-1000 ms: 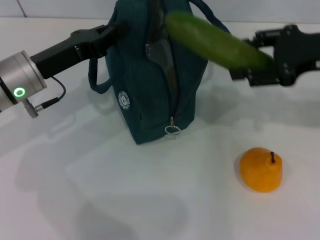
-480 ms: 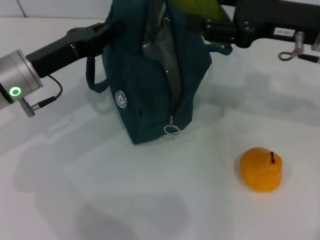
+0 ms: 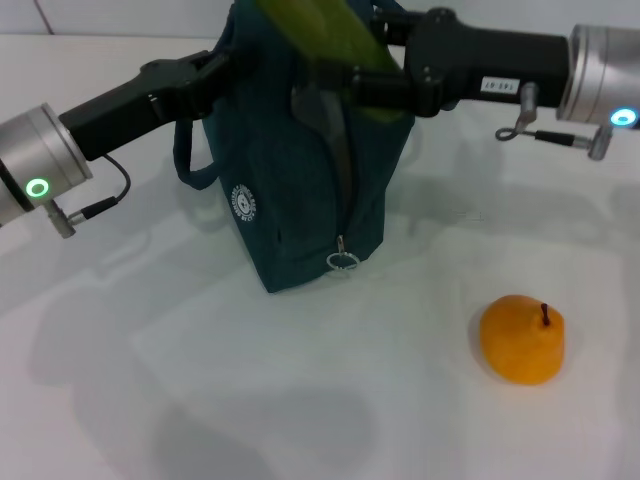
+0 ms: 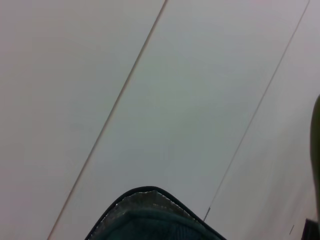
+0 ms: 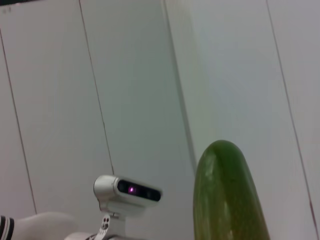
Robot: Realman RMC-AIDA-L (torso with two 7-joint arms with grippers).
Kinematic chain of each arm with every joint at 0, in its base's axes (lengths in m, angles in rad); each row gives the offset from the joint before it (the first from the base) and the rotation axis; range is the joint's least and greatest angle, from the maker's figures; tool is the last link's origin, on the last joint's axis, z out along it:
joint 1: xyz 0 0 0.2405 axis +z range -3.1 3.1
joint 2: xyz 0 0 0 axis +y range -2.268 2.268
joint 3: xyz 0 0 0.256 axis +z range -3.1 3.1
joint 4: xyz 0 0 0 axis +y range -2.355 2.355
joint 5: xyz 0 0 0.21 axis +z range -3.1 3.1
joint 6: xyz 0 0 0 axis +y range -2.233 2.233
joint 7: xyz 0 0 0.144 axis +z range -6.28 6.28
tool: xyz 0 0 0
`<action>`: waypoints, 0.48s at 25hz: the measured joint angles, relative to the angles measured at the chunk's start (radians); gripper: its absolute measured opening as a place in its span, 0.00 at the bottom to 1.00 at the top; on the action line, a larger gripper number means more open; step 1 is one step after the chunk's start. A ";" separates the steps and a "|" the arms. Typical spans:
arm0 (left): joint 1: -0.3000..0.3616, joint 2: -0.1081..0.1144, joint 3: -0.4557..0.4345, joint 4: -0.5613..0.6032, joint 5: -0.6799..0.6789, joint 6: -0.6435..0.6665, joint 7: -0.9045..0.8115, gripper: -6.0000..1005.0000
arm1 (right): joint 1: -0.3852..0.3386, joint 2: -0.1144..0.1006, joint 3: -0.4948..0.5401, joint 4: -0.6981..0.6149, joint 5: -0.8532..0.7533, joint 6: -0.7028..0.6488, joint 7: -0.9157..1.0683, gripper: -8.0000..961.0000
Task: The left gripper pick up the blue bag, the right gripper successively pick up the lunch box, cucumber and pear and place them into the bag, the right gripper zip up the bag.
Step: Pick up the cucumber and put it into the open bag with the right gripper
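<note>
Now my right gripper (image 3: 372,88) is closed on the cucumber (image 3: 318,28) and holds it over the open top of the blue bag (image 3: 300,190). The cucumber is tilted, with its lower end at the bag's mouth and its upper end cut off by the top edge of the head view, so I cannot see its whole length. It is green and smooth, and blurred in that view. In my right wrist view its rounded end (image 5: 227,195) stands up in front of a pale panelled wall (image 5: 150,75), with a white camera unit (image 5: 127,191) farther off.

My left gripper (image 3: 222,62) is at the upper left side of the bag, by one handle. Its fingers are hidden against the dark fabric, so I cannot tell if they are closed on it. My left wrist view shows mostly pale panels, and at the bottom the bag's rim (image 4: 150,212) with a bit of silver lining.

The bag stands upright on the white table (image 3: 250,380). Its zipper is open down the front, and the ring pull (image 3: 344,261) hangs near the bottom. The round white logo (image 3: 246,200) faces forward. I cannot see the inside of the bag.

The pear (image 3: 521,338) lies on the table, well apart from the bag on my right side, with its dark stem pointing up.
</note>
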State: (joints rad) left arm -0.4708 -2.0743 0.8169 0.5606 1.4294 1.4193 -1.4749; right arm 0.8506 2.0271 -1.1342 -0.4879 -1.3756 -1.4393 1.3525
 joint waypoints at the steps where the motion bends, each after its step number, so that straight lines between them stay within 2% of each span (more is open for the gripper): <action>1: 0.000 -0.001 0.000 0.000 0.000 0.000 0.002 0.05 | -0.001 0.000 -0.024 0.013 0.022 0.009 -0.005 0.66; 8: 0.001 -0.002 0.005 -0.003 0.002 0.000 0.002 0.05 | -0.028 0.001 -0.186 0.053 0.230 0.026 -0.086 0.66; 12: 0.005 -0.001 0.005 -0.001 0.002 0.012 0.003 0.05 | -0.062 0.001 -0.216 0.055 0.331 0.060 -0.144 0.66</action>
State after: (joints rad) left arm -0.4654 -2.0751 0.8221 0.5594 1.4316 1.4316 -1.4719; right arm 0.7883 2.0282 -1.3507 -0.4334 -1.0448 -1.3796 1.2089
